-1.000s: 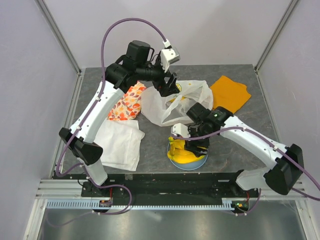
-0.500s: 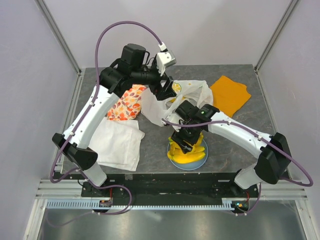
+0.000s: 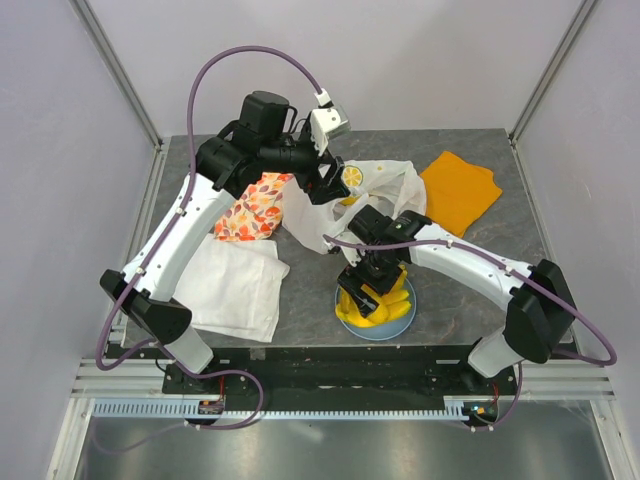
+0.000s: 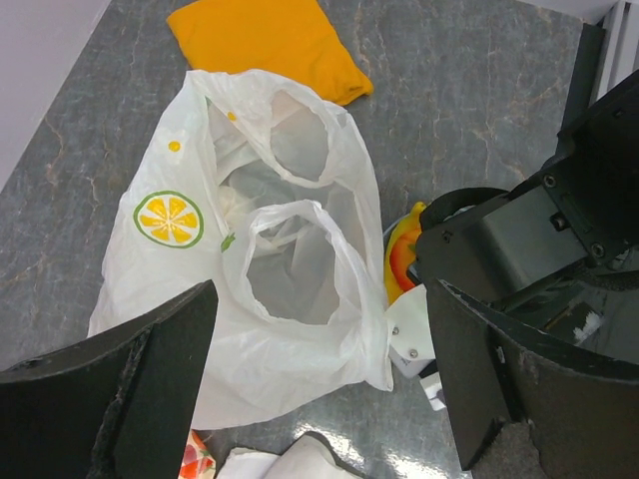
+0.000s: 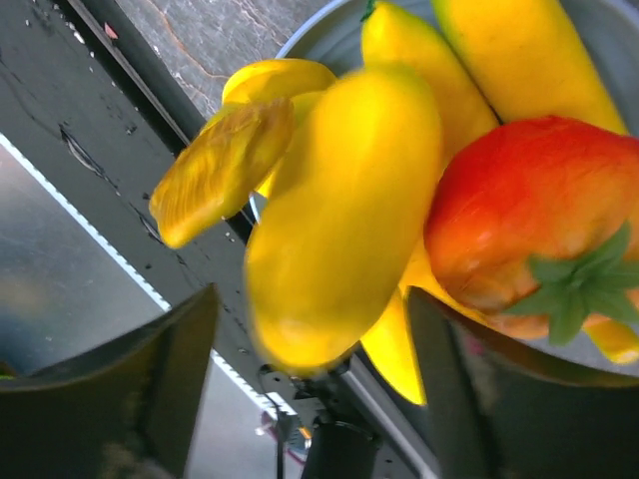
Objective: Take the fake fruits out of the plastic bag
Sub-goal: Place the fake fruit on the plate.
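Observation:
The white plastic bag [image 3: 345, 215] lies crumpled at the table's middle back, its mouth and handles open in the left wrist view [image 4: 290, 249], with a lemon print on its side. No fruit shows inside it. Yellow bananas [image 5: 339, 200], a red-orange fruit with a green top [image 5: 519, 220] and a yellow slice [image 5: 220, 170] lie heaped on the light-blue plate [image 3: 405, 318]. My right gripper [image 3: 368, 290] hovers open just over this heap [image 3: 362, 308]; it holds nothing in its wrist view [image 5: 315, 299]. My left gripper [image 3: 335, 190] is open and empty above the bag's back-left part.
An orange cloth [image 3: 460, 185] lies at the back right. An orange floral cloth [image 3: 255, 205] lies left of the bag, and a white cloth [image 3: 235, 285] at the front left. The plate sits near the table's front edge.
My right gripper has shifted left over the plate's fruit heap, its arm swinging toward the bag. My left gripper has stayed above the bag with little movement.

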You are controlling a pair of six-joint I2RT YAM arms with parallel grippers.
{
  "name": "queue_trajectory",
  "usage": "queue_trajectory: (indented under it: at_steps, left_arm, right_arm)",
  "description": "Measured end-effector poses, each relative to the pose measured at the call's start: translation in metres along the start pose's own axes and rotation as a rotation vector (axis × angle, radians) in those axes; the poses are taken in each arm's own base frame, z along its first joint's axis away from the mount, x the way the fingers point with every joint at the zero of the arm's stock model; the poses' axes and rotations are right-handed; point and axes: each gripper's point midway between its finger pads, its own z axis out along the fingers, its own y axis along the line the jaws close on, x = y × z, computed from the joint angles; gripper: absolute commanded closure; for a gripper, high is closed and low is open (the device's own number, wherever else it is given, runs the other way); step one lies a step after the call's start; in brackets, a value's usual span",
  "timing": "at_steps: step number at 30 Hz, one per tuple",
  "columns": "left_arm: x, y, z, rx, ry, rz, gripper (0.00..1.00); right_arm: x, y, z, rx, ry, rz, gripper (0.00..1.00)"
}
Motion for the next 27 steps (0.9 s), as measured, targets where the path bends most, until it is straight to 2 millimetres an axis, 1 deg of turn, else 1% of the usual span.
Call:
queue_trajectory:
  at_steps: [4,8,14,17,19,22,24,27]
  left_arm:
    - [0.001,0.0,0.0,0.002,0.001,-0.001,0.09]
    - [0.001,-0.002,0.001,0.01,0.0,-0.002,0.09]
    - [0.003,-0.003,0.002,0.016,0.004,-0.006,0.09]
    - [0.003,-0.003,0.002,0.017,0.004,-0.006,0.09]
    - [0.003,-0.001,0.002,0.01,0.006,-0.006,0.09]
    - [0.006,0.003,0.001,-0.02,0.017,-0.008,0.09]
    - [0.007,0.008,-0.001,-0.052,0.023,-0.009,0.09]
    - [0.005,0.016,-0.008,-0.121,0.02,-0.01,0.09]
  right_arm:
    - [0.001,-0.002,0.005,0.007,0.014,0.022,0.05]
    - [-0.001,-0.003,0.005,0.011,0.009,0.031,0.02]
    - [0.001,-0.003,0.004,0.014,0.014,0.029,0.02]
    - [0.004,-0.002,-0.002,0.012,0.035,0.011,0.02]
    - [0.002,0.0,-0.013,0.013,0.038,-0.011,0.02]
    - [-0.016,0.0,-0.04,0.045,-0.008,-0.072,0.02]
    - [-0.025,-0.004,-0.058,0.09,-0.039,-0.113,0.02]
    - [-0.025,-0.017,-0.08,0.164,-0.058,-0.146,0.02]
